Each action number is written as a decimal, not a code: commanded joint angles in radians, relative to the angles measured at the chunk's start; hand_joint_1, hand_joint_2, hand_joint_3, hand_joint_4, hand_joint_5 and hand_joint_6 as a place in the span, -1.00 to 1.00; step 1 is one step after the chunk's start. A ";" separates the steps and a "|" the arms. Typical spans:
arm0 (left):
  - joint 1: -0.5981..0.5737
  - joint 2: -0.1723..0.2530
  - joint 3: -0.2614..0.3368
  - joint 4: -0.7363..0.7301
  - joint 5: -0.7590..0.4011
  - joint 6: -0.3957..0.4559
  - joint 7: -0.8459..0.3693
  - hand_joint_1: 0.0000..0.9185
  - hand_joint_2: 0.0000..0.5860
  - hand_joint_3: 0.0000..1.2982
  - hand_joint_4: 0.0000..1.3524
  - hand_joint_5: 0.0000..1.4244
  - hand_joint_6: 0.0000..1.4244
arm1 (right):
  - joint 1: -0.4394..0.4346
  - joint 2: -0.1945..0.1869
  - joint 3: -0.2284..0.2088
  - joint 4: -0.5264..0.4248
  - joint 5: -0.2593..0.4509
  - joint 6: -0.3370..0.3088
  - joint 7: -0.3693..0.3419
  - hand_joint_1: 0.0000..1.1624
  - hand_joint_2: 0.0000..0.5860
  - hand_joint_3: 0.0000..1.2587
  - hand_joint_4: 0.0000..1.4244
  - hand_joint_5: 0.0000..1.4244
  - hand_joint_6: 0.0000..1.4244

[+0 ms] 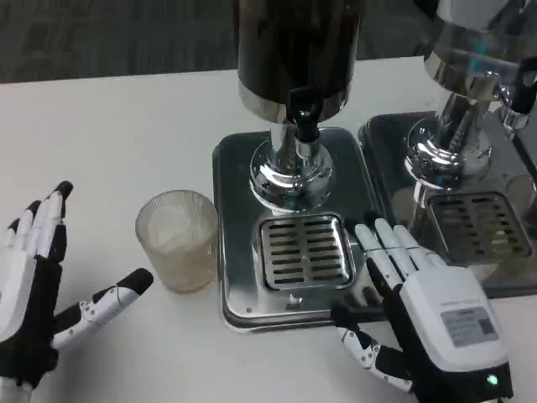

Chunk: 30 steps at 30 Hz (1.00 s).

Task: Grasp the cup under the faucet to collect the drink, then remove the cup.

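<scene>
A clear ribbed glass cup [177, 238] stands upright on the white table, just left of the steel drip tray [235, 168]. The dispenser's dark tank stands above the tray, with its black faucet [304, 117] over the slotted grate [305, 250]; nothing stands on the grate. My left hand [38, 290] is low on the left, fingers spread, thumb pointing toward the cup with a gap between them. At the tray's front right corner my right hand [419, 306] lies flat with fingers apart, its fingertips [377, 233] beside the grate.
A second dispenser [470, 92] with its own steel tray and grate [478, 222] stands at the right, close to my right hand. Bare white table [109, 134] stretches to the left and behind the cup.
</scene>
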State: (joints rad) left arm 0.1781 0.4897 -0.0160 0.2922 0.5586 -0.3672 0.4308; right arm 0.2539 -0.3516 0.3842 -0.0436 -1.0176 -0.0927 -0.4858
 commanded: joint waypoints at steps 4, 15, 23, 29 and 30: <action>-0.148 -0.005 -0.037 0.324 -0.089 -0.194 -0.054 -1.00 -1.00 -1.00 -1.00 -1.00 -1.00 | 0.016 0.019 0.010 -0.019 -0.012 0.026 -0.008 -0.20 0.47 -0.88 -0.96 -0.89 -0.67; -0.280 -0.014 -0.102 0.548 -0.088 -0.310 -0.076 -0.99 -1.00 -1.00 -1.00 -1.00 -1.00 | 0.019 0.022 0.014 -0.025 -0.016 0.031 0.002 -0.19 0.46 -0.87 -0.95 -0.89 -0.67; -0.344 -0.029 -0.128 0.614 -0.081 -0.331 -0.060 -0.90 -1.00 -1.00 -1.00 -1.00 -1.00 | 0.024 0.026 0.019 -0.030 -0.021 0.041 -0.002 -0.17 0.44 -0.87 -0.95 -0.89 -0.67; -0.383 -0.047 -0.143 0.651 -0.071 -0.347 -0.046 -0.81 -1.00 -1.00 -1.00 -1.00 -1.00 | 0.028 0.032 0.022 -0.037 -0.025 0.053 -0.004 -0.17 0.44 -0.87 -0.95 -0.88 -0.66; -0.388 -0.053 -0.143 0.659 -0.072 -0.352 -0.038 -0.81 -1.00 -1.00 -1.00 -1.00 -1.00 | 0.030 0.034 0.022 -0.039 -0.026 0.056 -0.005 -0.17 0.44 -0.87 -0.95 -0.88 -0.66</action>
State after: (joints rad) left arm -0.1902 0.4502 -0.1469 0.9254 0.4817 -0.6987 0.3684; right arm 0.2765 -0.3235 0.4026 -0.0630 -1.0358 -0.0501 -0.4865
